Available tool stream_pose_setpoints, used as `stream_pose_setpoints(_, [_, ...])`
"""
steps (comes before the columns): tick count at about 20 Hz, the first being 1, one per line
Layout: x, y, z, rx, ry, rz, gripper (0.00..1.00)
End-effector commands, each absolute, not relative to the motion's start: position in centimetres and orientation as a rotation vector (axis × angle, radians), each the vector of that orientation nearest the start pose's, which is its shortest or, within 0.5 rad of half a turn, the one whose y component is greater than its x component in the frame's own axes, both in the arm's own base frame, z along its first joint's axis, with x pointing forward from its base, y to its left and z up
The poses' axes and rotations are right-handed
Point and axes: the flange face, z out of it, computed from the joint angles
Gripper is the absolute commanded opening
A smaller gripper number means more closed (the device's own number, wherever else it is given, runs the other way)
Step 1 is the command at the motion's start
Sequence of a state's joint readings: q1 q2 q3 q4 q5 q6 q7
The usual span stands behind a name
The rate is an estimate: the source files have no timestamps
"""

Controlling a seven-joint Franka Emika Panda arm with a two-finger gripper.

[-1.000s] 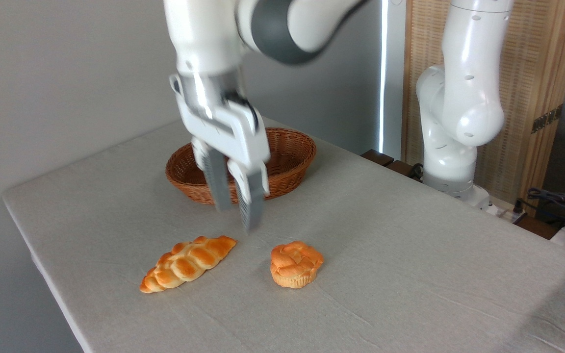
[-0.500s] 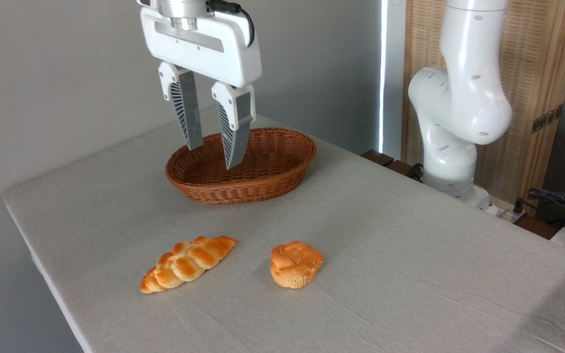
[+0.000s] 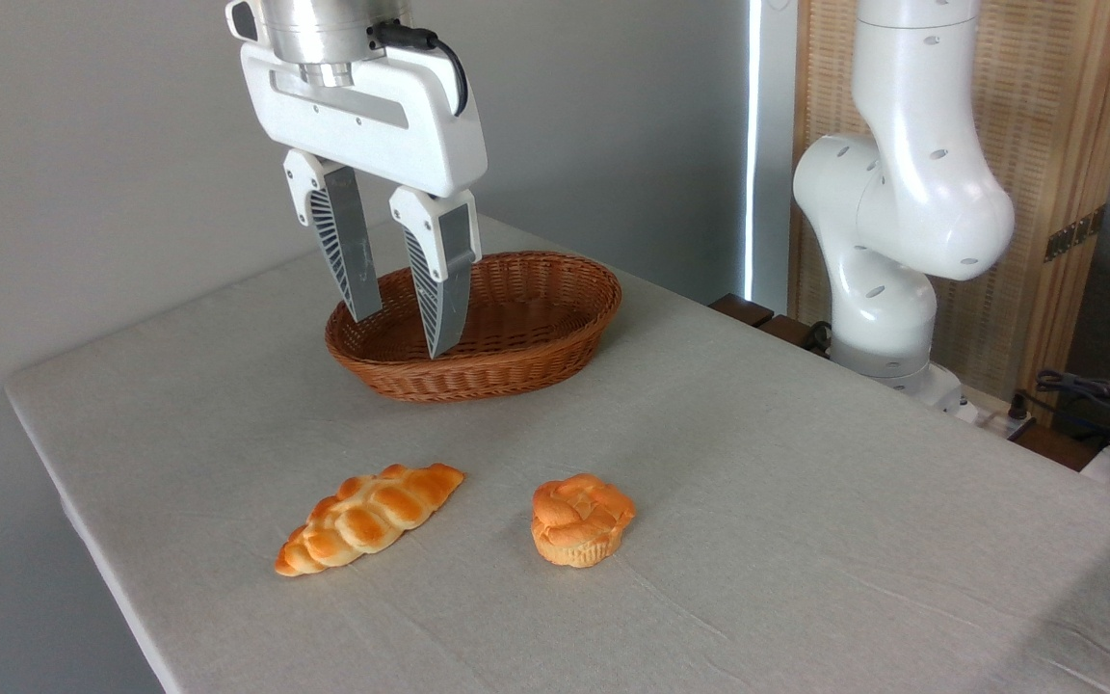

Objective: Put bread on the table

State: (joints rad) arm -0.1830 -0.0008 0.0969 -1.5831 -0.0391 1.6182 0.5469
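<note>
Bare table lay open at the frame's right and lower edge; the bread, braided loaf and basket blocked centre-left.

Soft even daylight, sharp focus, no motion blur; bright overexposed strip at the back, faint shadows on the surface, darker shade at the bottom-right corner, no edge distortion.

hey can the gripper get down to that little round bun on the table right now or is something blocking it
Probably yes. The bread sits alone on the table, apart from the braided loaf and the basket. The gripper hangs above with jaws open and empty, nothing between them.
</note>
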Motion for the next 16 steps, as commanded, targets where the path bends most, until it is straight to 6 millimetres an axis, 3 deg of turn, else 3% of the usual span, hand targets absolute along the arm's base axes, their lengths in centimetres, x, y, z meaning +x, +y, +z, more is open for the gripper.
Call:
stream_pose_setpoints(1, [55.8,-6.5,62.6,-3.016,1.016,-0.035,1.00])
stream_pose_setpoints(3, [55.8,-7.1,62.5,-3.005,1.034,-0.027,1.00])
stream_pose_setpoints(11, [55.9,-6.0,62.5,-3.010,1.017,-0.028,1.00])
stream_pose_setpoints(16, [55.7,-6.3,62.7,-3.003,1.033,-0.037,1.00])
